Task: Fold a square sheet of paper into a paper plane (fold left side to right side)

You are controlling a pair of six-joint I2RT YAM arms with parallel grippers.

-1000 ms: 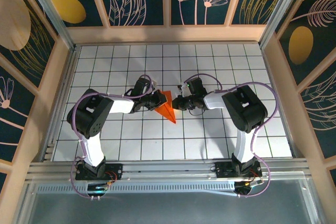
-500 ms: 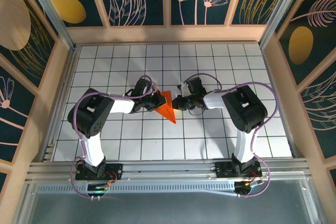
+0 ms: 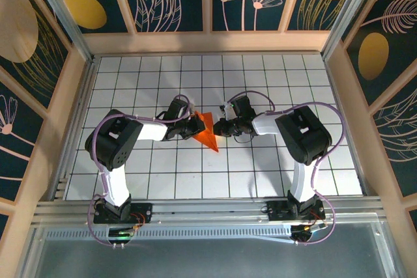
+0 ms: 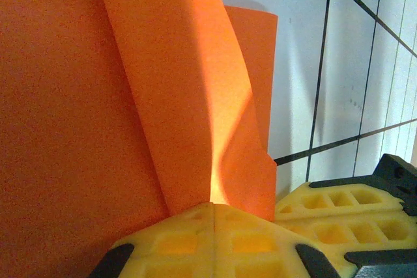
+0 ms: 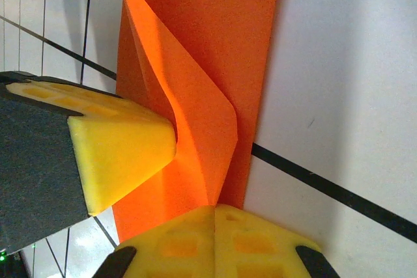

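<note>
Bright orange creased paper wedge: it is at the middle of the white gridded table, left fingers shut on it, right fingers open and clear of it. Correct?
No: the right fingers are shut on the bright orange creased paper wedge too, as the right wrist view shows. The rest holds: it is at the middle of the white gridded table, left fingers shut on it.

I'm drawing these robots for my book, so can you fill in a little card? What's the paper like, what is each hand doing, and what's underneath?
paper: orange paper, folded into a pointed wedge, tip toward the arm bases
left: left hand shut, pinching the paper's left side
right: right hand shut, pinching the paper's right side
flap: one layer curves up off the flat part
underneath: white table with a black grid
</note>
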